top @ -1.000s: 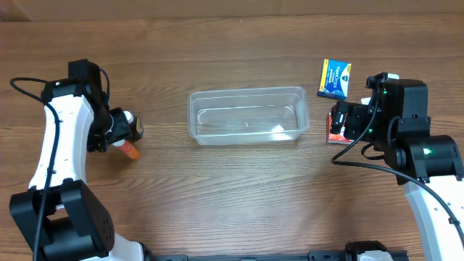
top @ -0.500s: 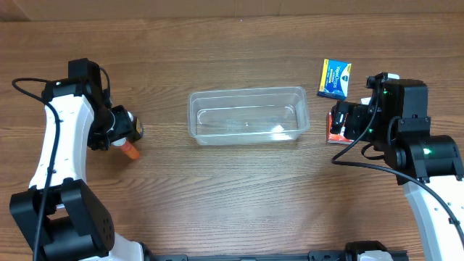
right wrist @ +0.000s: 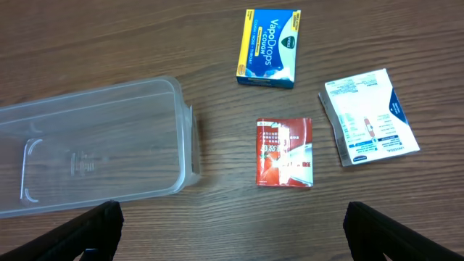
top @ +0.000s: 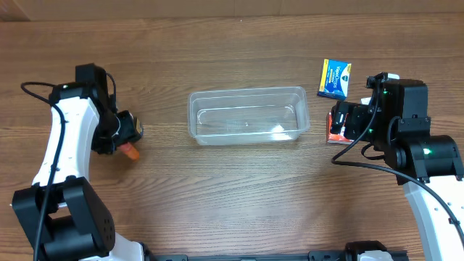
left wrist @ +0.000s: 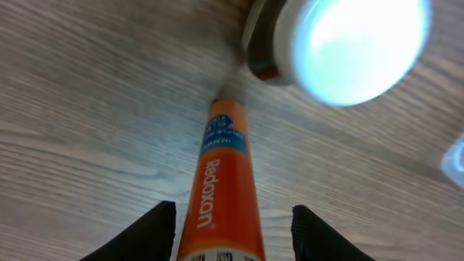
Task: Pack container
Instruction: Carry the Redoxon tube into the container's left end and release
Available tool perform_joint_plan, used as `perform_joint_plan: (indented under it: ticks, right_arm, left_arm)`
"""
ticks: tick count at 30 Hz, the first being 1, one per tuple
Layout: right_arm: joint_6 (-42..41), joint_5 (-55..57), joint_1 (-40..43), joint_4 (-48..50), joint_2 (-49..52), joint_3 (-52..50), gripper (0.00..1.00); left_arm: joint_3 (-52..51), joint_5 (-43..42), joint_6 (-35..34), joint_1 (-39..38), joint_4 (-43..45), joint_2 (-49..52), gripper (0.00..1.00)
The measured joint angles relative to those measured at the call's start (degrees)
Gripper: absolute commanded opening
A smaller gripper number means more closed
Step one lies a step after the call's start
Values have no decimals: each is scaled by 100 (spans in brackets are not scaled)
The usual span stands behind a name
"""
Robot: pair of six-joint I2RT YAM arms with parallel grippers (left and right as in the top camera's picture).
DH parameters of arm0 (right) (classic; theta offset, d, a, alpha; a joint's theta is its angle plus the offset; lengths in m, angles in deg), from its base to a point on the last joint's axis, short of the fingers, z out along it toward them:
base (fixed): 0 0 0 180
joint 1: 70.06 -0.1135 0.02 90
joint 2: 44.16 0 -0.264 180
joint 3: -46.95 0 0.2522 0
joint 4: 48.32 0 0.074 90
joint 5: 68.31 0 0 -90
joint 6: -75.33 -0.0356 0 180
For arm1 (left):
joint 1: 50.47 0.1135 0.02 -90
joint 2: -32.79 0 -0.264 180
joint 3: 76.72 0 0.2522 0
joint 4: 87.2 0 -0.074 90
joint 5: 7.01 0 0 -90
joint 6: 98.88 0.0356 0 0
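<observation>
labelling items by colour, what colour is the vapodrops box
The VapoDrops box is blue with a yellow edge; clearest in the right wrist view.

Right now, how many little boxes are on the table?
3, all right of the clear container: a blue-and-yellow VapoDrops box at the back, a red box nearest the container, a white box farthest right. Others may be hidden.

Brown wood-grain table (top: pixel 239 196). Carries a clear container (top: pixel 193 116) near the middle. Right of the container: a red packet (right wrist: pixel 284 152) nearest its end wall, a blue-and-yellow VapoDrops box (right wrist: pixel 269 46) farther back, a white box (right wrist: pixel 368 117) farthest out. Well left of the container: an orange Redoxon tube (left wrist: pixel 221 188).
</observation>
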Motion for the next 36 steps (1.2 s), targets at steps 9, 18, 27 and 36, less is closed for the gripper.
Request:
perform_joint_plan:
  ticks: [9, 18, 27, 36]
  right_arm:
    - [0, 0, 0, -2, 0, 0, 100]
    - [-2, 0, 0, 0, 0, 0, 100]
    - [-2, 0, 0, -2, 0, 0, 100]
    - [2, -2, -2, 2, 0, 0, 100]
  left_arm:
    - [-39, -13, 22, 0, 11, 9, 33]
    - [-39, 37, 26, 0, 11, 9, 13]
    - [186, 35, 22, -28, -452, 28, 4]
    - [1770, 48, -7, -863, -1659, -140, 4]
